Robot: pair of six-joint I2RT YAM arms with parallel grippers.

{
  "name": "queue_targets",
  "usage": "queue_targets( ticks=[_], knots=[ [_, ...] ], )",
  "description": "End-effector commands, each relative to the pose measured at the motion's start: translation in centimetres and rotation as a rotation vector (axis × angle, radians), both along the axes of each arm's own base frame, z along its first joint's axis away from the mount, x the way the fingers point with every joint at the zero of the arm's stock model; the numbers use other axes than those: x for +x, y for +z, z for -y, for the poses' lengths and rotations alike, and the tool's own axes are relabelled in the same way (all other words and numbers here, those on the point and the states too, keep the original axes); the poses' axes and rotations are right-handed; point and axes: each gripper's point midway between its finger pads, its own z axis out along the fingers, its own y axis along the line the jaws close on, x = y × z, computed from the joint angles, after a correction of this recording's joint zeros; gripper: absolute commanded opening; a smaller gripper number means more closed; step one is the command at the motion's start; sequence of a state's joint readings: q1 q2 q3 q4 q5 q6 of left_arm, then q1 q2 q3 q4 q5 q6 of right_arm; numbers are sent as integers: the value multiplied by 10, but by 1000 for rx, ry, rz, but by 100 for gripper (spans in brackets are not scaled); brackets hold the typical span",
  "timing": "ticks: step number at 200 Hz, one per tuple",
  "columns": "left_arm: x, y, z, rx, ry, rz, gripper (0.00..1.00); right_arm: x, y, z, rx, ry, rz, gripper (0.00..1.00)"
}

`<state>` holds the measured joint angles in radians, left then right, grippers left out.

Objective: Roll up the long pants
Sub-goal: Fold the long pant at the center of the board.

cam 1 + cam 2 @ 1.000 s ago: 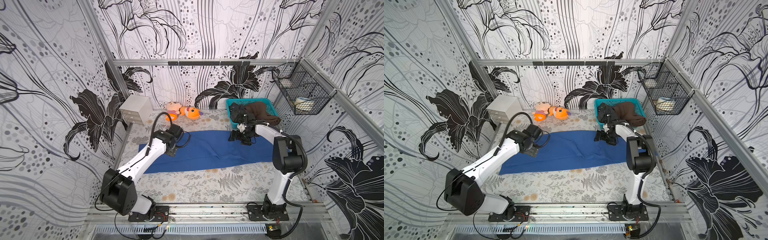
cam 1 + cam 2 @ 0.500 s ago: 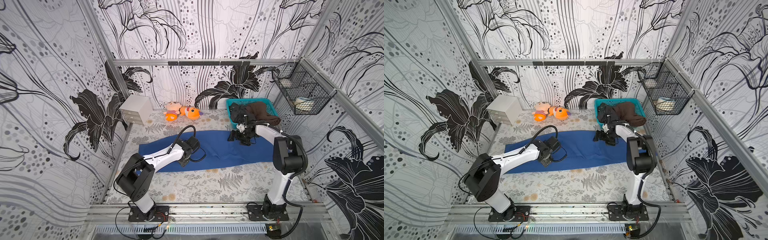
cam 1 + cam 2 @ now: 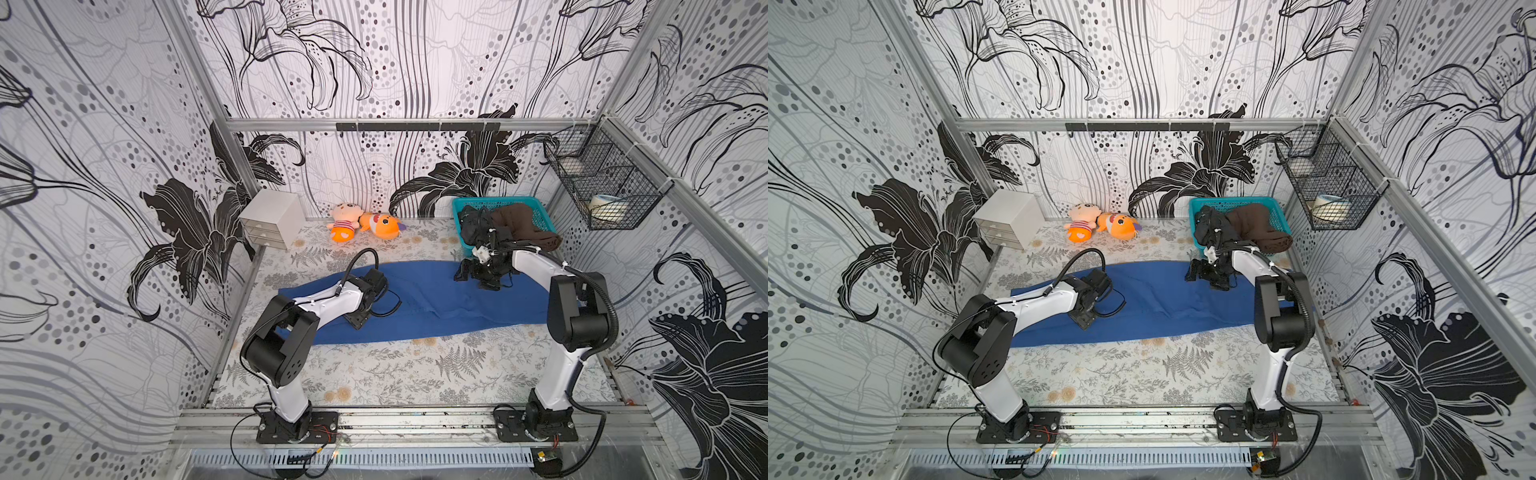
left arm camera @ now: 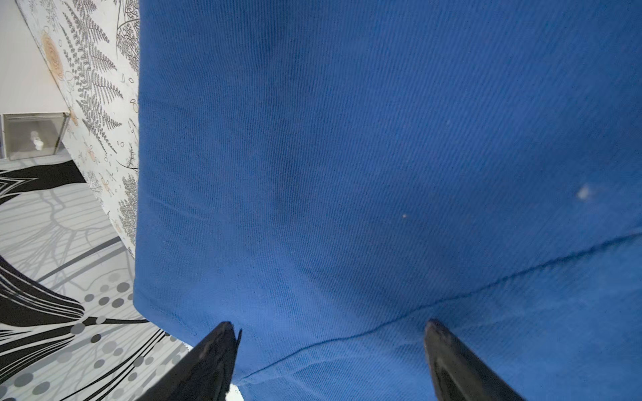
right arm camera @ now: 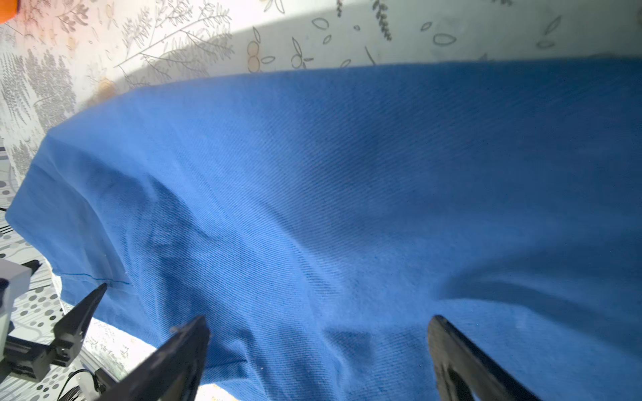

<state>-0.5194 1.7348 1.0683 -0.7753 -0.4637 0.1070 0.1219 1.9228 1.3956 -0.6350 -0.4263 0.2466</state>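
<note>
The long pants [image 3: 436, 301] [image 3: 1163, 299] lie flat as a royal-blue strip across the patterned table, running left to right. My left gripper [image 3: 358, 321] [image 3: 1084, 321] is low over their left part near the front edge. In the left wrist view it [image 4: 328, 335] stands open, blue cloth and a seam line between its fingertips [image 4: 222, 343]. My right gripper [image 3: 471, 276] [image 3: 1202, 274] hovers over the pants' far right part. In the right wrist view it [image 5: 318, 328] is open over the pants [image 5: 347, 194], nothing pinched.
A teal basket [image 3: 498, 200] at the back right holds a dark grey garment [image 3: 471, 226] and a brown garment [image 3: 523, 226]. Two plush toys [image 3: 345, 224] [image 3: 384, 226] and a white drawer box [image 3: 270, 218] stand at the back. A wire basket [image 3: 602, 187] hangs on the right wall.
My left arm has moved slightly right over the pants' left part, folding back so its gripper sits near the front edge. The right arm has not moved.
</note>
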Motion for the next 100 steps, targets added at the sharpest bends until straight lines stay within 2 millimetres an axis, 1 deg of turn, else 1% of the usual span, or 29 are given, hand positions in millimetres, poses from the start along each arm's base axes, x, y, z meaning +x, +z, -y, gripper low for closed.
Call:
queue_targets(
  ticks=[1,15,36,47,73,100],
  knots=[
    [-8,11,10,-78,1,20,88,-3,10,-3,25,2,16,99],
    [-10,13,12,-91,-15,35,89,-3,11,-4,28,2,16,99],
    [-9,11,11,-77,-18,31,89,-3,11,-4,29,3,16,100],
    [-9,6,10,-64,-15,17,88,-4,11,-4,30,1,15,100],
    [-7,-8,8,-24,-3,-17,81,-4,11,-5,33,2,14,99],
    [-9,-20,7,-3,-4,-53,81,-4,12,-5,34,4,16,99]
  ],
)
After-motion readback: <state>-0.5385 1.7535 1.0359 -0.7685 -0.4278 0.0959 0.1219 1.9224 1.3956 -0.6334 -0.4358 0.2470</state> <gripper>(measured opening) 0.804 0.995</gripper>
